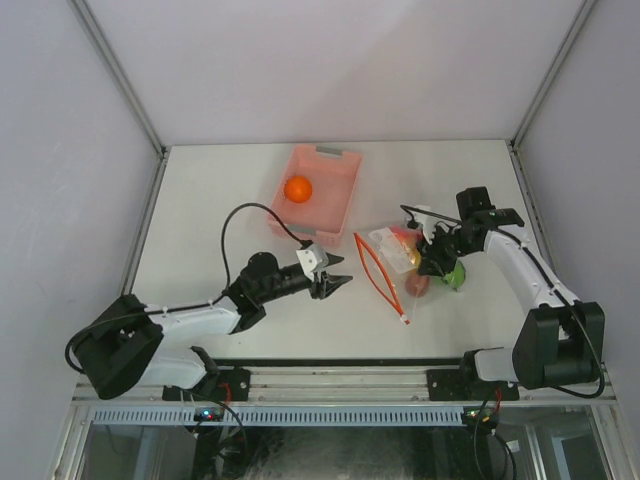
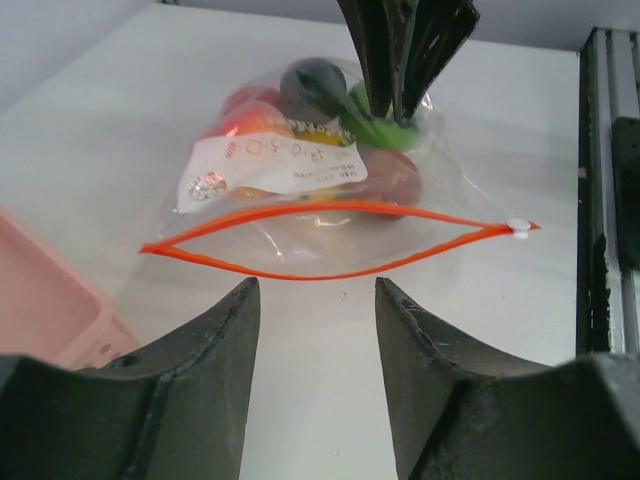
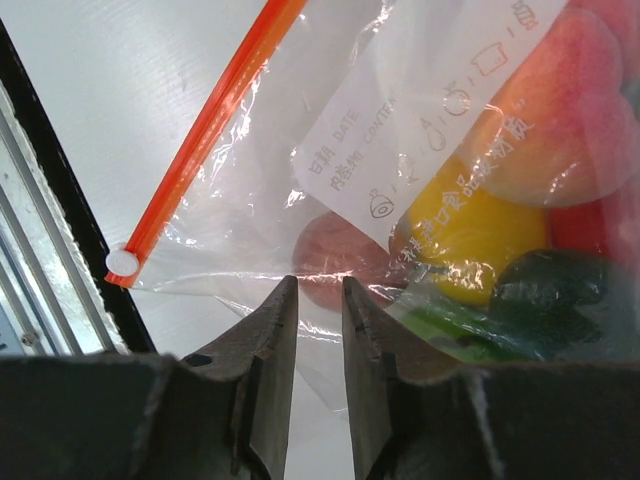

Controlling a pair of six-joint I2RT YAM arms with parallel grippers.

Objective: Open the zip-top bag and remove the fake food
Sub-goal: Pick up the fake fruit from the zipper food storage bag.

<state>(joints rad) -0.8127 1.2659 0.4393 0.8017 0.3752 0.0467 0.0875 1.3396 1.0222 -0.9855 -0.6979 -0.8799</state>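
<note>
bag mouth agape, left gripper lined up to reach in

the table [image 1: 200,200] carries everything. the pink basket [image 1: 328,205] sits to the left of the left gripper [image 2: 315,295], with one orange fruit [image 1: 297,188] in it. the zip-top bag [image 2: 300,170] lies straight ahead of that gripper's tips, near but apart, mouth turned toward them. the left jaws stand moderately apart with nothing between them. the right gripper [image 3: 318,290] stands over the bag's closed end. its jaws are a narrow slit apart, and i cannot tell whether film is caught there. the fake food [image 3: 460,230] is bunched just ahead of the right tips. the red-orange zipper strip [image 2: 330,208] is parted into a lens, with its white slider [image 2: 517,228] at the end off to the left gripper's right.

the step looks like reaching in for a piece. i'd send the left tips in low and centred, over the near strip and under the far one. the jaws should be narrow enough to clear both lips, then widen inside. the bag will likely slide away if pushed, so the right gripper should pin its closed end. the glossy round pieces may squirt out, so close on one around its middle, free of film.

the white label and the right fingers cover several pieces, so they can't be counted. how high the mouth gapes is unclear.
</note>
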